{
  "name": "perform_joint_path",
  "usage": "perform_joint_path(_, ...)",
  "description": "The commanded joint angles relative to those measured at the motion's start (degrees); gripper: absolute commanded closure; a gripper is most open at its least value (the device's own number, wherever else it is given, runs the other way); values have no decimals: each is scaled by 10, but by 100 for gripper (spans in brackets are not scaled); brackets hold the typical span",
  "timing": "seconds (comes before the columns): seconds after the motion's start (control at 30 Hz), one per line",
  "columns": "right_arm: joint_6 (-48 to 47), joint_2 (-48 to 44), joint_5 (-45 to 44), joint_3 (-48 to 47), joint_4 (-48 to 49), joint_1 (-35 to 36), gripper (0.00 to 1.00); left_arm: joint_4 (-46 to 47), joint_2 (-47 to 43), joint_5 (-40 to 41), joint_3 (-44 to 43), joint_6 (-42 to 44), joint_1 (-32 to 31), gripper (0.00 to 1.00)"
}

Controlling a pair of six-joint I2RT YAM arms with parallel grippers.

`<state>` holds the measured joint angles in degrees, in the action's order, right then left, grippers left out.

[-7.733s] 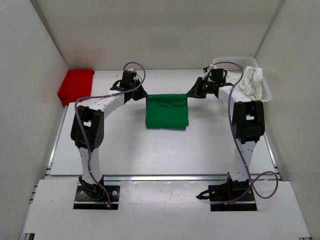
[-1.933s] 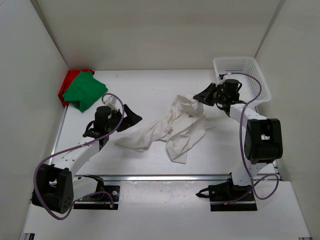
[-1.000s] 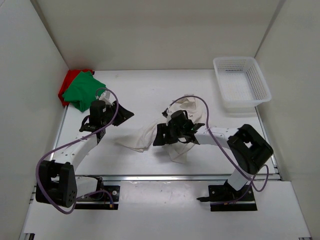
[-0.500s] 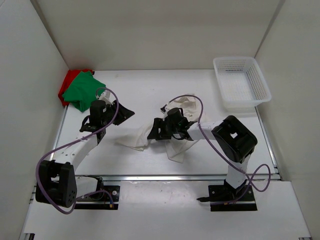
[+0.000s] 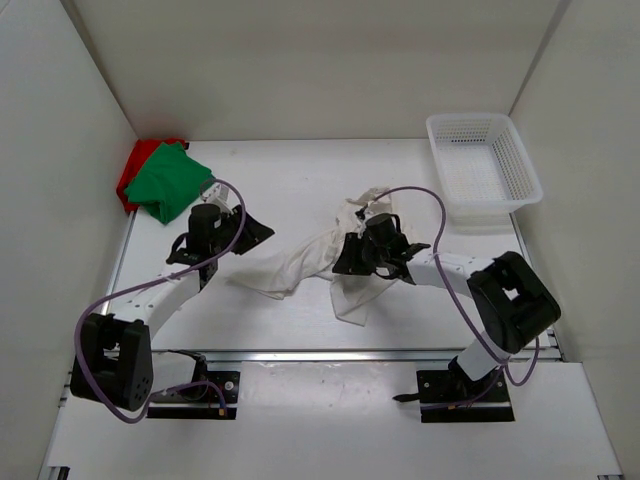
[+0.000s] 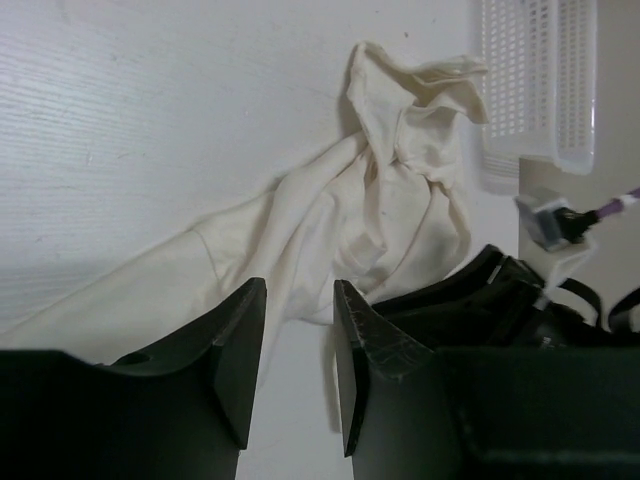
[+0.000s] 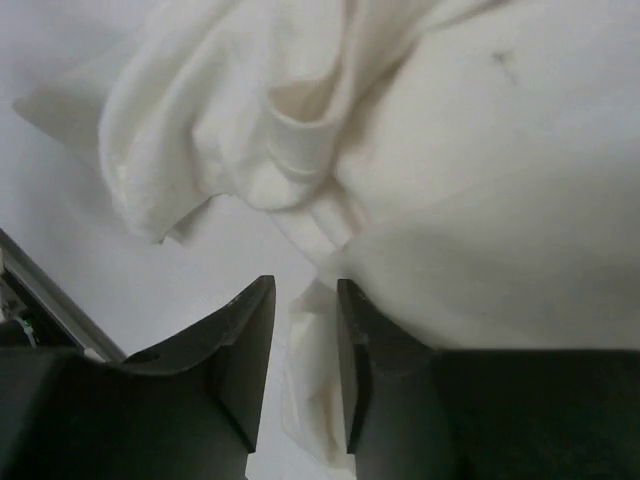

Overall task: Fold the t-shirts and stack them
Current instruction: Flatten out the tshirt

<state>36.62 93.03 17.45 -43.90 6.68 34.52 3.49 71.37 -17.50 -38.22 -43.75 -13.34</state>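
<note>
The white t-shirt [image 5: 305, 262] lies crumpled and spread across the middle of the table [image 5: 300, 180]; it also fills the left wrist view [image 6: 400, 190] and the right wrist view [image 7: 500, 200]. My right gripper [image 5: 346, 262] [image 7: 306, 285] sits low on its middle, jaws narrowly apart with a loose fold between them, not pinched. To the shirt's left my left gripper [image 5: 262, 232] [image 6: 300, 285] hovers open over bare table, holding nothing. The green t-shirt [image 5: 168, 180] rests folded on the red t-shirt [image 5: 133, 165] in the far left corner.
A white mesh basket [image 5: 470, 118] [image 6: 540, 90] stands at the far right of the table. Walls enclose the table on the left, back and right. A metal rail [image 5: 330, 355] runs along the near edge.
My right gripper has shifted right along the white shirt and its jaws have narrowed from wide open around a fold. The left gripper edged slightly toward the shirt. The shirts lie as before.
</note>
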Motion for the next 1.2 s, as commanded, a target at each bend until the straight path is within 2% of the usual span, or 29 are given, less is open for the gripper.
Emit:
perform_joint_path(0.0, -65, -35, -5, -38, -52, 24, 68, 1, -26, 18, 21, 5, 11, 56)
perform_joint_path(0.07, -88, 0, 7, -105, -87, 61, 57, 2, -33, 8, 19, 2, 20, 56)
perform_joint_path(0.13, -93, 38, 20, -149, -101, 95, 50, -30, -32, 16, -21, 22, 28, 55)
perform_joint_path(0.27, -104, 130, -49, -254, -145, 148, 37, -64, -24, -12, -84, 31, 62, 54)
perform_joint_path(0.33, -108, 169, -78, -295, -169, 156, 35, -60, -26, -35, -94, 16, 81, 54)
perform_joint_path(0.43, -114, 217, -114, -344, -195, 158, 37, -52, -40, -35, -88, 10, 77, 54)
perform_joint_path(0.53, -124, 230, -169, -363, -224, 161, 45, -46, -45, -33, -75, 16, 79, 55)
perform_joint_path(0.57, -129, 225, -173, -356, -232, 164, 58, -41, -46, -38, -69, 11, 84, 54)
perform_joint_path(0.6, -129, 217, -193, -356, -230, 165, 77, -40, -49, -38, -63, 7, 81, 54)
perform_joint_path(0.63, -132, 212, -195, -349, -230, 163, 84, -40, -50, -40, -56, 2, 82, 55)
perform_joint_path(0.67, -129, 197, -198, -336, -222, 160, 95, -26, -51, -38, -57, 3, 81, 55)
perform_joint_path(0.7, -132, 180, -202, -321, -218, 158, 100, -26, -50, -37, -57, 4, 77, 54)
perform_joint_path(0.87, -153, 83, -214, -286, -227, 139, 100, -25, -50, -45, -46, 9, 78, 54)
perform_joint_path(0.9, -156, 62, -208, -277, -227, 130, 96, -27, -53, -42, -42, 4, 79, 55)
perform_joint_path(0.97, -158, 51, -157, -276, -246, 113, 69, -23, -55, -41, -34, 3, 78, 54)
perform_joint_path(1.0, -157, 55, -150, -276, -255, 118, 64, -26, -57, -41, -34, 4, 79, 54)
perform_joint_path(1.07, -150, 66, -131, -272, -253, 130, 47, -26, -57, -40, -32, 7, 75, 55)
perform_joint_path(1.17, -134, 88, -103, -262, -229, 147, 41, -18, -59, -44, -27, 2, 75, 55)
